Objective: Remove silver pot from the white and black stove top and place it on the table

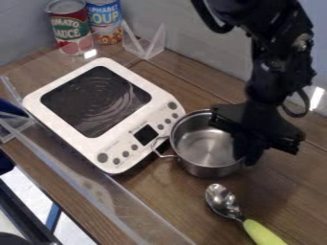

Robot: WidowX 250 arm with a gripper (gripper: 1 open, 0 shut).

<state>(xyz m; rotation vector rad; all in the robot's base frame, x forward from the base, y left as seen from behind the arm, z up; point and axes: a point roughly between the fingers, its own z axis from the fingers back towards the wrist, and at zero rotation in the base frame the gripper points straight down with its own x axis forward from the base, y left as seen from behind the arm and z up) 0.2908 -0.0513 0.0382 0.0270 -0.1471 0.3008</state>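
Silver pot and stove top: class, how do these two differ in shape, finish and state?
The silver pot is round, shiny steel; the stove top is flat, square, white with a black plate. The gripper grips the pot's rim; the stove top's plate is bare. Both appear to rest on the table.

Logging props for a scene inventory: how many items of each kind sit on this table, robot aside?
stove top: 1
silver pot: 1
spoon: 1
food cans: 2
Total: 5
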